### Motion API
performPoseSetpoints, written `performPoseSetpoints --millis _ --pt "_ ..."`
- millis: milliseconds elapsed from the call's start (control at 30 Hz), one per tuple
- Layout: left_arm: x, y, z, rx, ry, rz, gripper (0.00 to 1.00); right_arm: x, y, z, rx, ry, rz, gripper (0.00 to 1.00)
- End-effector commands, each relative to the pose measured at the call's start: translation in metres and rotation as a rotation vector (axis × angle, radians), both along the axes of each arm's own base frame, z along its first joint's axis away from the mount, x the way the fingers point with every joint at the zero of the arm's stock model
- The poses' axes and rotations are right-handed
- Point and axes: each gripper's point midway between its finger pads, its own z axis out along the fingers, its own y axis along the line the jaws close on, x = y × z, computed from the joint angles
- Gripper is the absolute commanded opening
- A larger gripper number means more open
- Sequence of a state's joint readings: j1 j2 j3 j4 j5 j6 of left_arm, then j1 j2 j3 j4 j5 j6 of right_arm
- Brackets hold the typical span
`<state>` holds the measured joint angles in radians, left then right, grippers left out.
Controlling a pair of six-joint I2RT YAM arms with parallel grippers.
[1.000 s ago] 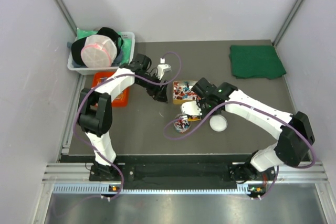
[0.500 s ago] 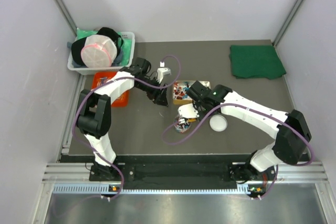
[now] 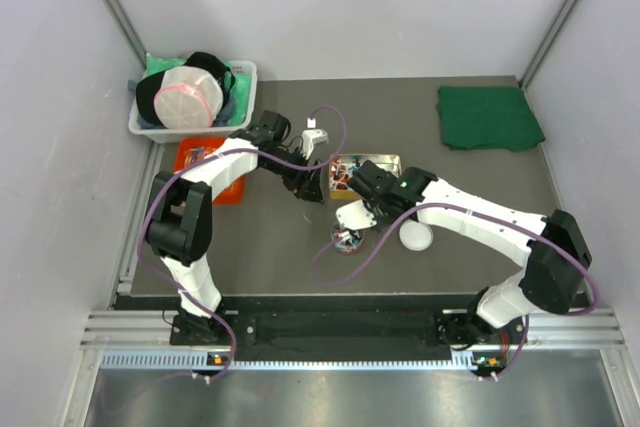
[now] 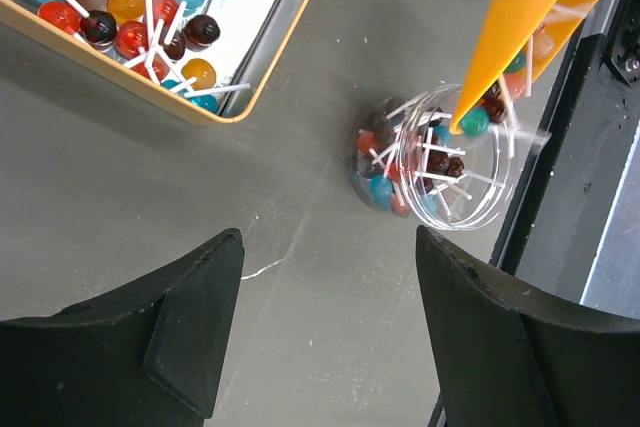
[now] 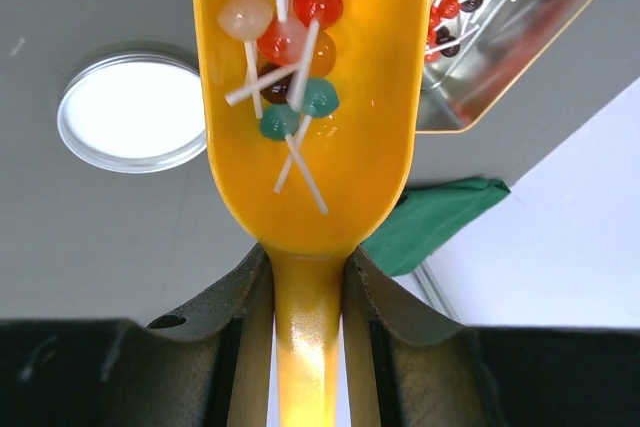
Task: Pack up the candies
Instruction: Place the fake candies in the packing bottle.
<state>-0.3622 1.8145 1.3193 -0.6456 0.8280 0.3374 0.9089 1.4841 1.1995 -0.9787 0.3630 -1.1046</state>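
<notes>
ahead of right fingers (image 5: 222, 342): candies (image 5: 290, 37) in scoop (image 5: 375, 147)

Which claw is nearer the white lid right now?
Right. The right claw, shut on the scoop, hangs just beside the lid, to its left in the top view. The left claw, open, is farther left, past the jar.
</notes>
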Motion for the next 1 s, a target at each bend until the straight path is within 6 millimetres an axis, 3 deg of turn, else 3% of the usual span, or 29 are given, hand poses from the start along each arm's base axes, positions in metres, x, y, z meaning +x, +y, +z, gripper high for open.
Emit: performPoseSetpoints --millis 0,500,967 --pt "0.005 -0.006 0.021 -0.039 -0.072 -0.002 0.74 0.008 0.006 0.01 -0.022 -0.077 0.027 0.0" --pt "0.01 -0.002 0.022 -0.022 -0.096 0.018 0.74 0.004 0.001 0.007 -0.077 -0.127 0.062 0.0" --pt "0.011 -0.002 0.023 -0.023 -0.105 0.024 0.74 0.011 -0.003 0.024 -0.042 -0.171 0.042 0.0"
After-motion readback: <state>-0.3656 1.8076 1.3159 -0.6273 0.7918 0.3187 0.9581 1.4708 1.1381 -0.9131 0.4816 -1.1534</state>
